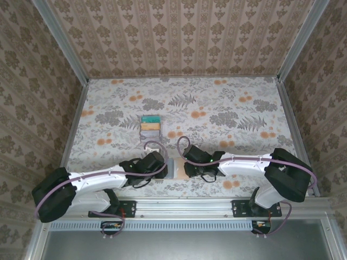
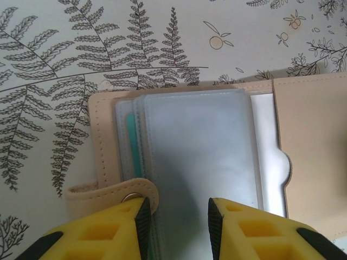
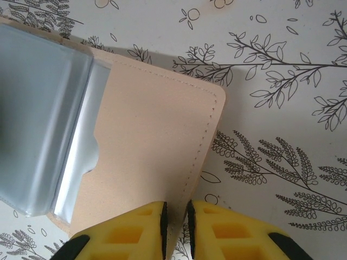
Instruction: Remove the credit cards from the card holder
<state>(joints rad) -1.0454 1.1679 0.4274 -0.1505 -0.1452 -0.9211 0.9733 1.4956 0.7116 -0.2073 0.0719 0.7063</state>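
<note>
Three credit cards (image 1: 150, 125) lie out, seen from above; left wrist view adds a teal edge (image 2: 130, 142) inside the card holder (image 2: 312, 141); left gripper (image 2: 178, 210) spread, right gripper (image 3: 176, 212) pinching its panel.

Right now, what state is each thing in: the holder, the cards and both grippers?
card holder: open flat on the table, clear sleeves exposed.
sleeved teal card: inside a rear sleeve, one edge showing.
credit cards: three out, lying together beyond the holder.
left gripper: open, fingers astride the front sleeve.
right gripper: shut on the holder's tan panel edge.
</note>
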